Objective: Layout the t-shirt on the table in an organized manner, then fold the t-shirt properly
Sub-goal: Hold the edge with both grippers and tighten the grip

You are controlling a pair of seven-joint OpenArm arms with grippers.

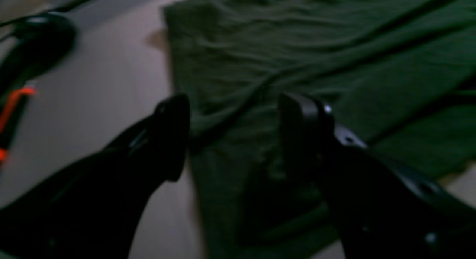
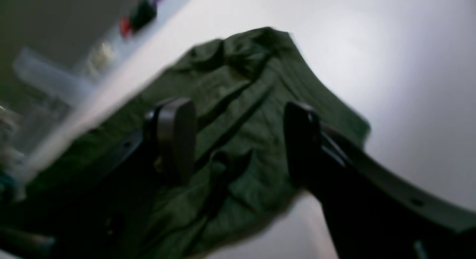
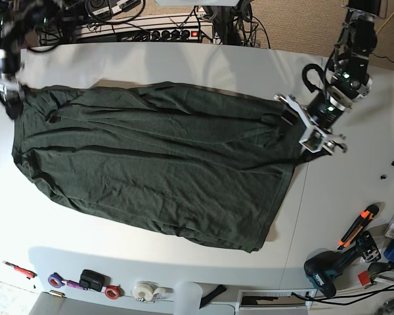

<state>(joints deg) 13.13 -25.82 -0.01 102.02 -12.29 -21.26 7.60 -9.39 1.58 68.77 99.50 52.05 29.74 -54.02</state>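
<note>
White table [image 3: 184, 59] is carrying the t-shirt [image 3: 151, 164], spread wide but creased. I am holding left gripper [image 1: 234, 136] and right gripper [image 2: 238, 140] spread, empty; folding now risks trapping wrinkles.

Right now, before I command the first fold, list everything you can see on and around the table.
t-shirt: one, dark green, spread wrinkled across the table's middle.
table: one, white, under everything.
power strip: one, white, beyond the far edge.
cordless drill: one, teal and black, near right corner.
orange-handled tool: one, right side.
tape rolls: several, near edge.
left gripper: open, above the shirt's edge.
right gripper: open, above bunched fabric.
</note>
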